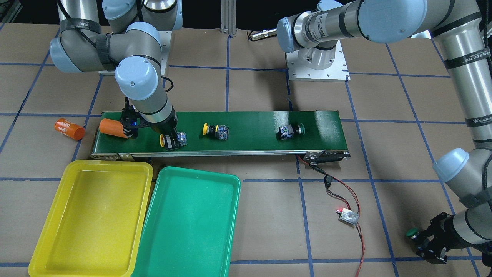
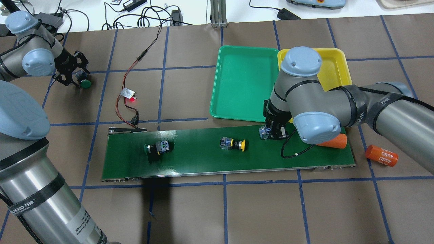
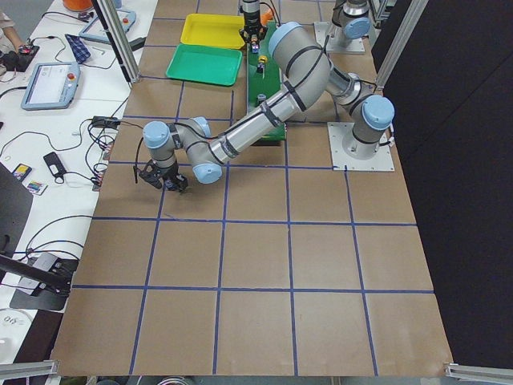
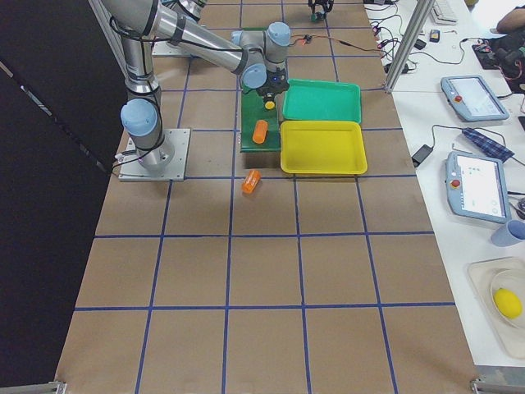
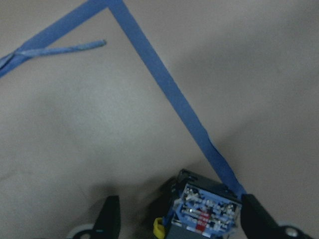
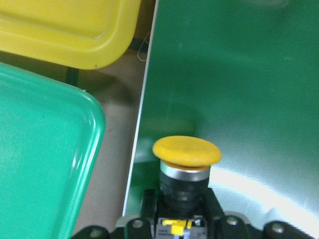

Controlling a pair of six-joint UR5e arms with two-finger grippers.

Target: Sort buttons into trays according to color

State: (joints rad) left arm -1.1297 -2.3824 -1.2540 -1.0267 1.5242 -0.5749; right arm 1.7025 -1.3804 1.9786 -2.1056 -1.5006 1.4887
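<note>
Right gripper (image 1: 172, 141): was down on the conveyor belt (image 1: 253, 129), fingers clamped on the gripped yellow button (image 1: 164, 140) at its black collar.
Gripped yellow button: lay on its side at the belt's edge nearest the trays, cap pointing along the belt toward the belt cylinder (image 1: 111, 127).
Left gripper (image 1: 422, 241): was low over the table (image 1: 269, 231), well apart from the belt, jaws spread astride the stray green button (image 1: 412, 232). In the wrist view one finger met the grey-blue block and the other stood off it, so it was not clamped.
Other yellow button (image 1: 215, 130): lay on its side near the middle of the belt.
Belt green button (image 1: 292, 130): lay on its side toward the belt's motor end.
Yellow tray (image 1: 88, 215): sat on the table just beside the belt, below the right gripper in the front-facing view.
Teal tray (image 1: 188, 223): sat edge to edge with the yellow tray.
Table cylinder (image 1: 69, 129): orange, lay off the belt's end, printed 4680.
Circuit board (image 1: 348, 216): showed a red light, wired to the belt's motor end.
</note>
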